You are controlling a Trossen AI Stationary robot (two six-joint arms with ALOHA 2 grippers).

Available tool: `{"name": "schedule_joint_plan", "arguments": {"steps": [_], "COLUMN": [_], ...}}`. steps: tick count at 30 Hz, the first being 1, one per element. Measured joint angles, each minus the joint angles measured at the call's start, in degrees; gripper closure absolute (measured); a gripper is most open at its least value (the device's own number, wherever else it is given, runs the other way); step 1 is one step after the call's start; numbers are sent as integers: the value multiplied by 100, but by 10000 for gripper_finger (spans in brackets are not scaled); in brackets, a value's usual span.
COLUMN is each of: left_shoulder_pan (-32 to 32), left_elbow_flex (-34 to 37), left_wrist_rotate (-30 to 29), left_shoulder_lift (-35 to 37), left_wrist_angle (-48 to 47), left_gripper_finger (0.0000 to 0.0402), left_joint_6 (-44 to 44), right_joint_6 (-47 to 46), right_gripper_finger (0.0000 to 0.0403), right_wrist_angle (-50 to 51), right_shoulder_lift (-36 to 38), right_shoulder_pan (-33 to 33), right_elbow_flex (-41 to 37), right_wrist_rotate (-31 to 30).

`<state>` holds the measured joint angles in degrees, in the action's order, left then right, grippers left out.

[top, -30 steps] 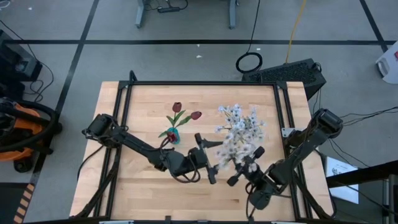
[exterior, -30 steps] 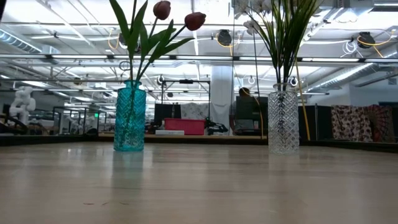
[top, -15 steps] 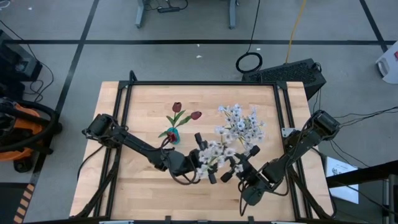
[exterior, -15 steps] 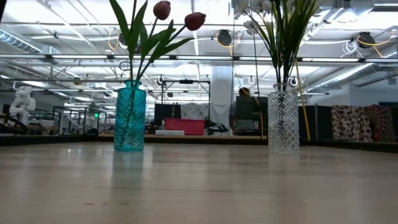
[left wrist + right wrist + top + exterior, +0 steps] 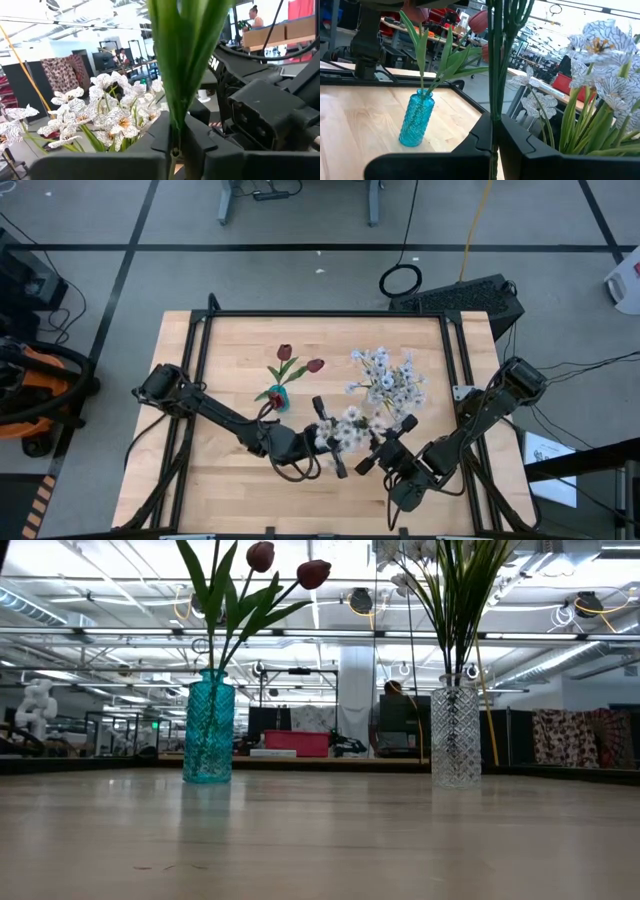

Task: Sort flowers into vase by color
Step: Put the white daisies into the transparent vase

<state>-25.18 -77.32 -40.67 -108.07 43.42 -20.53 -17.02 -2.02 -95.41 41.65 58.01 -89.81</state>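
Shifted leftward, white spray [image 5: 349,427]; both grippers' fingers seemingly pinch its stem.

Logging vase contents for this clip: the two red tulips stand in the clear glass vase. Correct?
No. The red tulips stand in the teal vase; the clear glass vase holds the white sprays. The low view shows it.

Wood table [image 5: 230,480]; faceted glass vases [image 5: 209,727], glossy.

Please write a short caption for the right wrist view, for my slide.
Right gripper shut on a green stem, with the blue vase of red tulips on the table beyond.
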Motion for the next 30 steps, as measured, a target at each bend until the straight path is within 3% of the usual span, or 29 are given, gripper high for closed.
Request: {"name": "schedule_joint_plan", "arguments": {"steps": [8,12,23,30], "left_shoulder_pan": [-79,-135,-286,-264], "left_elbow_flex": [-2,-2,-2,-2], "left_wrist_rotate": [-180,-180,-329,-290], "left_shoulder_lift": [-4,-4,-4,-4], "left_wrist_angle": [194,311,627,627], "left_gripper_finger": [231,196,243,332], "left_joint_6": [-132,-274,-734,-754], "right_joint_6": [17,17,17,17], "right_gripper_finger": [399,399,399,399], "right_wrist_angle": [17,17,17,17], "right_shoulder_lift": [6,6,6,6], "right_shoulder_pan": [4,4,9,9], "right_elbow_flex": [3,3,1,-1], "right_wrist_rotate": [-10,-10,-8,-1]}}
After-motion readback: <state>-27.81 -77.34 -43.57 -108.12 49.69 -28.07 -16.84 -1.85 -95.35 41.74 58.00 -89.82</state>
